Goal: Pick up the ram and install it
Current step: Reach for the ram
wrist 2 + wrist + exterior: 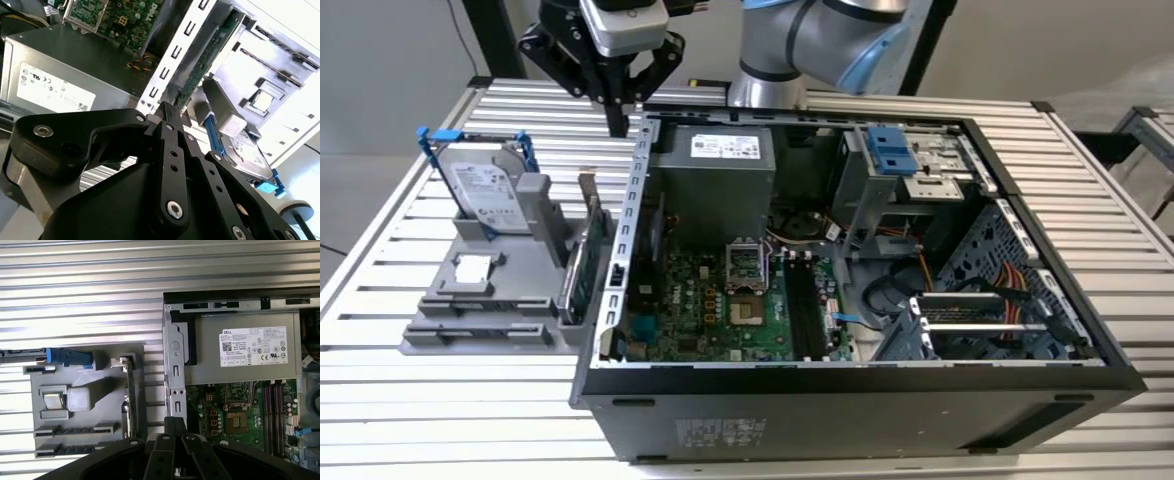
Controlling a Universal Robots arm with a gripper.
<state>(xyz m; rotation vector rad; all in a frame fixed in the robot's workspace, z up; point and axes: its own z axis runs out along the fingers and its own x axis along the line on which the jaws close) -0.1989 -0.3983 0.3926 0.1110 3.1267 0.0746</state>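
My black gripper (616, 120) hangs shut, with nothing between its fingers, over the table near the far corner of the open computer case (854, 410), on the exterior view's left. Both wrist views show the closed tips (165, 106) (172, 422) above the case's side wall. Inside lies the green motherboard (720, 300) (235, 410) with two long dark memory slots (798, 305) (272, 410). The ram is in the grey holder (480, 300), not in those slots.
The holder (100, 405) carries a hard drive in a blue frame (487, 195) (245, 150), a small square chip (474, 268) (52, 401) and a green expansion card on edge (596, 255) (131, 400). A grey power supply (714, 165) (245, 347) fills the case's far end.
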